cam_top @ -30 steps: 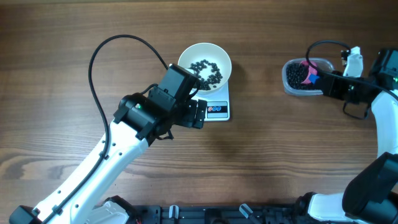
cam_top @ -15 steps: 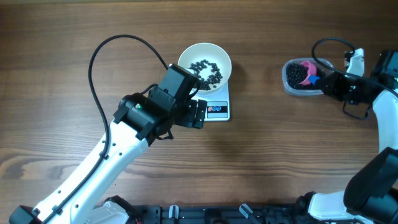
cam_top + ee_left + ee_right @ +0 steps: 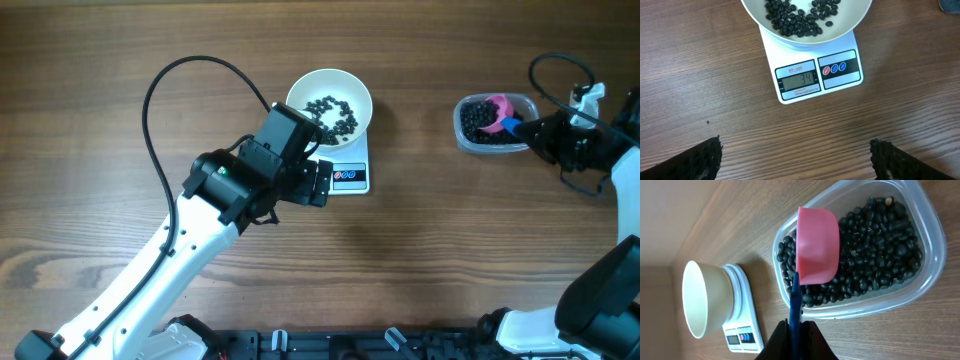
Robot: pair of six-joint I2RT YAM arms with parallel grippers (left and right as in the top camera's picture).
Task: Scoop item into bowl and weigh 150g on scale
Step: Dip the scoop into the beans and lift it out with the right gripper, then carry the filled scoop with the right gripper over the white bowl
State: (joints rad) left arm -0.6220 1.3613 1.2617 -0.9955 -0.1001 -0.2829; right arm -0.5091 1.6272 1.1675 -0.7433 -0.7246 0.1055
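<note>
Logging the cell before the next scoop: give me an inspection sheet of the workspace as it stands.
Surface: wooden table, bare wood.
Job's things: white bowl with some black beans sits on the scale, display reading 34; the clear tub holds more beans and a pink scoop.
Clutter: nothing seen.
Grippers: left gripper open, empty, near the scale; right gripper shut on the scoop's blue handle.
Cables: black cable loops above the left arm; second cable by the right arm.
Surroundings: nothing seen.

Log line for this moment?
right claw: shut on scoop over tub | left claw: open near scale | bowl: on scale, some beans | display: 34
</note>
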